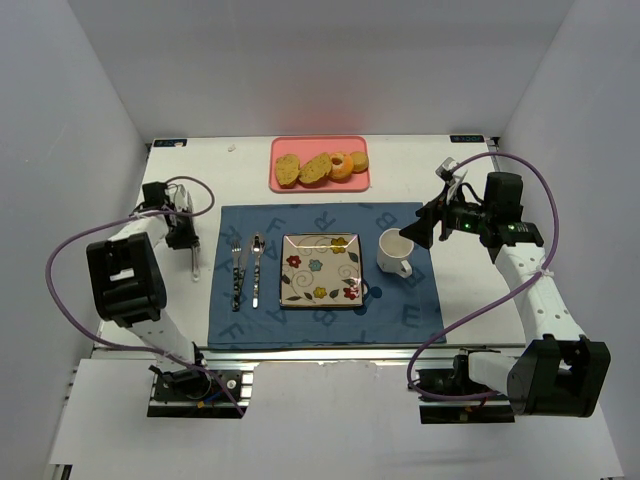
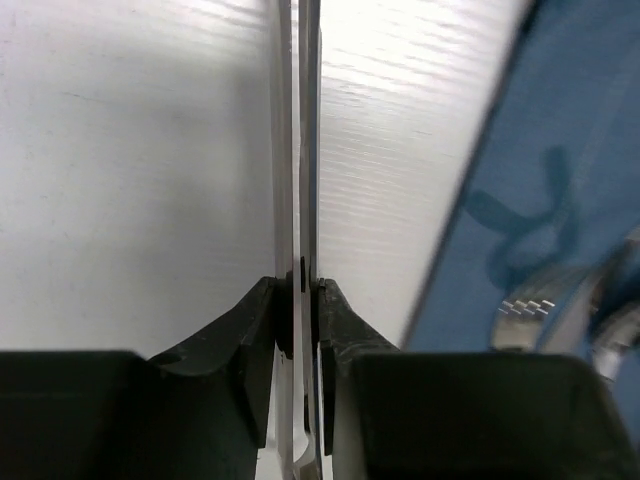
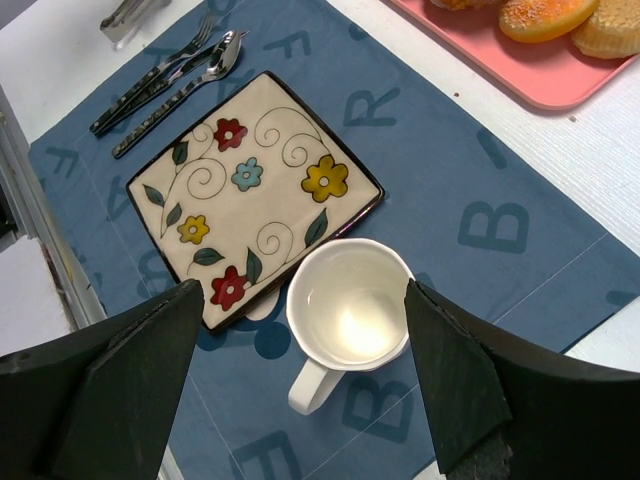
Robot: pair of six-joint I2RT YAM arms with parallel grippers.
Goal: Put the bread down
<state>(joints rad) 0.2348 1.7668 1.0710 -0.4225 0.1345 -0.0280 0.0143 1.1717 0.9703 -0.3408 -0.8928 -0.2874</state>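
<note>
My left gripper [image 2: 301,285] sat low over the white table [image 1: 200,165], just left of the blue lettered placemat [image 1: 400,310], fingers together and clamped on a pair of thin metal tongs [image 2: 297,150], the two blades pressed nearly flat against each other and running away from me along the tabletop. On the mat's left part lay a fork [image 1: 237,270] and a spoon [image 1: 257,268], side by side, handles toward me. Middle of the mat: square flowered plate [image 1: 320,268]. Behind the mat at the far edge, a pink tray [image 1: 290,147] held the bread [image 1: 320,167], four pieces in a row, all on the tray, well apart from both my grippers. Just right of the plate stood a white mug [image 3: 350,315], upright, handle toward me in the wrist view. My right gripper [image 1: 425,230] hovered above the mug, fingers wide apart, holding nothing
</note>
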